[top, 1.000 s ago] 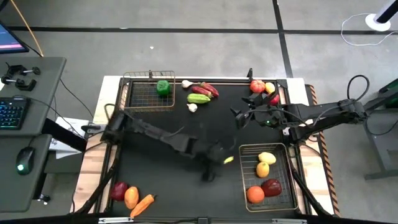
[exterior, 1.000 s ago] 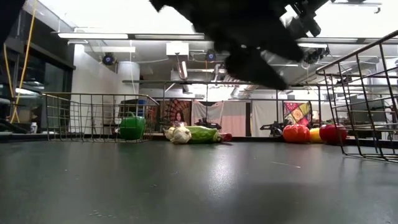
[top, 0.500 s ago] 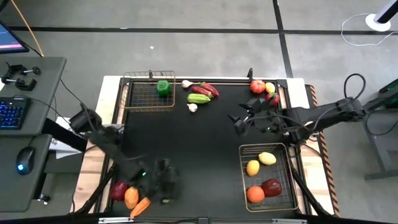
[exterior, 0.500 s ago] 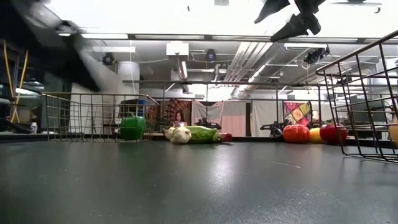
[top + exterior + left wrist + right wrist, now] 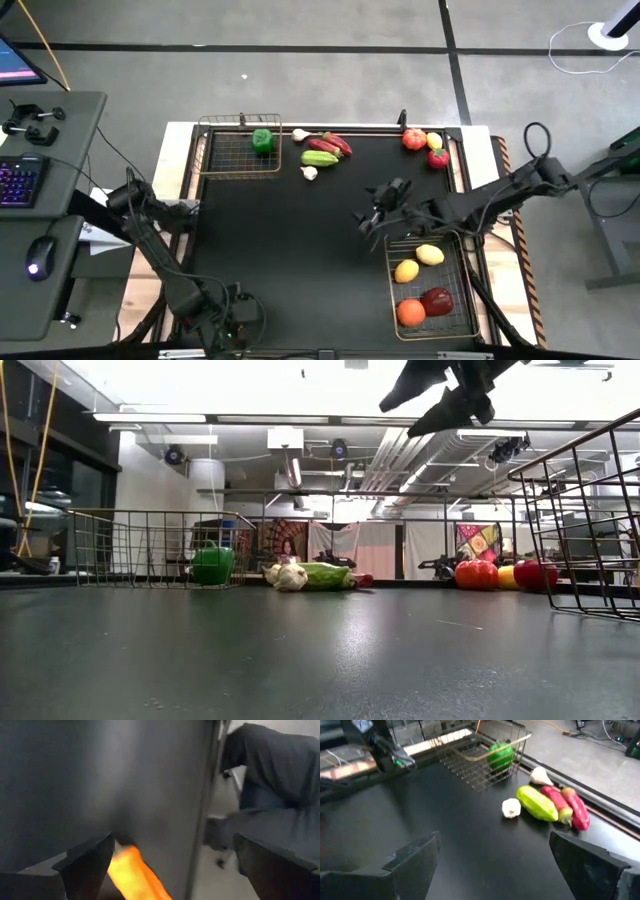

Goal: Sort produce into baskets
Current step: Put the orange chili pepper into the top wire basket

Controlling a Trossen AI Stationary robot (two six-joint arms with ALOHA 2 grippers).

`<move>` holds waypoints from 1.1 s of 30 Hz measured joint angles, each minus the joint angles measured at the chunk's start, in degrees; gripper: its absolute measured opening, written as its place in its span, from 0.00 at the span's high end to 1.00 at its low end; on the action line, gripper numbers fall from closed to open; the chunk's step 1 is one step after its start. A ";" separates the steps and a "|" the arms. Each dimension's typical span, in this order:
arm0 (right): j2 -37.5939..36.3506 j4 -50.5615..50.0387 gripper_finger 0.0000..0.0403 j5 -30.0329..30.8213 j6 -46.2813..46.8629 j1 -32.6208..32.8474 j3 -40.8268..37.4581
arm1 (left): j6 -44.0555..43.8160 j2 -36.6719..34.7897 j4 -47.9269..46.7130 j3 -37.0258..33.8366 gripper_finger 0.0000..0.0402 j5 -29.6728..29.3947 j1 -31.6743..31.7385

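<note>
Meanwhile, the table (image 5: 300, 230) lies bare at its middle. Silvery basket (image 5: 452, 318) holds four fruits; copper basket (image 5: 225, 150) holds the pepper (image 5: 262, 140). Right gripper (image 5: 375, 212) hovers spread beside the silvery basket; left gripper (image 5: 170, 857), spread, straddles the carrot (image 5: 132, 872) at the near-left corner.

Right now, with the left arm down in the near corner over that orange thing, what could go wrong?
The open left gripper hangs over the carrot beside the table's edge; a clumsy grab might roll it off. In the high view the arm hides that corner, so a slip could go unseen. The right gripper, open, waits by the silvery basket and might clip its rim.
</note>
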 joint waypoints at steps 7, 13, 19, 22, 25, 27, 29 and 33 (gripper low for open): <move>5.92 0.27 0.09 7.59 1.90 3.33 0.00 | -10.38 0.00 -6.77 -0.05 0.01 0.24 -1.84; 9.69 0.27 0.09 8.77 3.37 5.14 0.00 | -19.73 0.04 -11.31 -1.30 0.01 -0.24 -0.72; 10.40 0.39 0.09 10.14 4.50 5.40 0.00 | -26.30 1.65 -11.25 -1.30 0.01 3.66 0.05; 10.40 0.75 0.09 10.19 4.52 5.40 0.00 | -27.30 4.70 -11.10 -1.31 0.01 7.74 0.06; 10.40 0.78 0.09 10.17 4.52 5.40 0.00 | -26.85 8.44 -11.32 -1.11 0.01 11.62 0.05; 10.40 0.93 0.09 10.16 4.50 5.40 0.00 | -26.04 10.41 -11.29 -0.65 0.01 12.76 0.05; 10.40 1.05 0.09 10.17 4.52 5.40 0.00 | -24.60 11.82 -11.25 0.29 0.01 12.81 0.05; 10.40 1.15 0.09 10.16 4.50 5.40 0.00 | -22.53 12.85 -11.16 1.20 0.01 11.30 0.09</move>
